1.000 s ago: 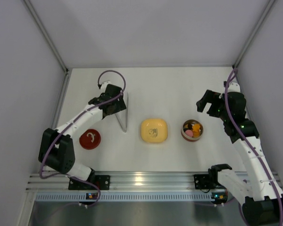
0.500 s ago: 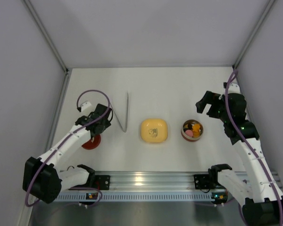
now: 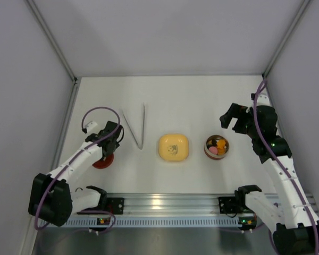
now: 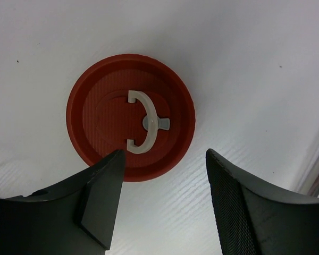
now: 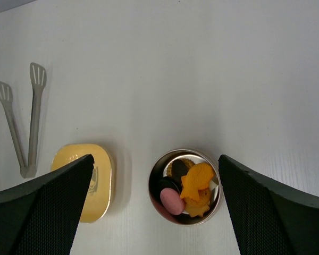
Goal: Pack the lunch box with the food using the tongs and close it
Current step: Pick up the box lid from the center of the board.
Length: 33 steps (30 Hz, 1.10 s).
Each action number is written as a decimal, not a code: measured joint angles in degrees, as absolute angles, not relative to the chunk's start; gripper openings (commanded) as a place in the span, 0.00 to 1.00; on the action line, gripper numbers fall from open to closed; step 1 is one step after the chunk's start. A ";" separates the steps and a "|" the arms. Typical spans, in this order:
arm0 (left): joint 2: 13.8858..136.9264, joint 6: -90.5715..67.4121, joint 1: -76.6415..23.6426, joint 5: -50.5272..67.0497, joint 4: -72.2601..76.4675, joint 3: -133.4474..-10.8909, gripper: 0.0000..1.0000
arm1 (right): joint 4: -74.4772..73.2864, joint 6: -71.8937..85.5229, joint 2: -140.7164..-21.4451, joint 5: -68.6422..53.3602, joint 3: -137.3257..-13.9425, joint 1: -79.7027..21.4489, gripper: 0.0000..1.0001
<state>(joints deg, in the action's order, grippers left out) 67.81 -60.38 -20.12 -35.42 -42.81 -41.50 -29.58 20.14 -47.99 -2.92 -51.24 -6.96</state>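
Textures first: the lid is matte red plastic, round, with fine ridges across the top and a little white curl-shaped handle in the middle. It lies flat on the white table at the left. The left gripper hangs right over it with its black jaws parted fairly wide and nothing between them.

The lunch box is a shiny round steel bowl on the right side, and the food is already inside: an orange fish-shaped piece, a smooth pink one and something dark brown. The right gripper hovers above it, jaws spread wide and empty, mesh-textured pads showing.

Between them sits a glossy yellow dish, a rounded square. The tongs are thin silver metal with slotted paddle tips, lying as a narrow V beside the dish.

Compared with a second ago, the left arm was up at the tongs, which already lay splayed. They still lie flat and splayed, and that arm has swung back over the lid. The right arm barely budged.
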 measured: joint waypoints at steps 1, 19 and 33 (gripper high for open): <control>67.96 -60.36 -19.64 -35.42 -42.48 -41.06 0.65 | -29.50 20.14 -47.97 -2.92 -51.09 -6.96 0.99; 72.47 -59.27 -12.91 -32.14 -35.62 -37.34 0.45 | -29.54 20.14 -47.70 -3.11 -50.98 -6.96 0.99; 71.37 -58.37 -12.78 -31.14 -34.54 -37.17 0.00 | -29.50 20.12 -47.70 -3.11 -50.96 -6.96 0.99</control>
<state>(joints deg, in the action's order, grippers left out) 71.37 -58.37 -12.78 -31.14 -34.54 -37.17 -29.50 20.12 -47.70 -3.11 -50.96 -6.96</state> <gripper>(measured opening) 0.057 0.993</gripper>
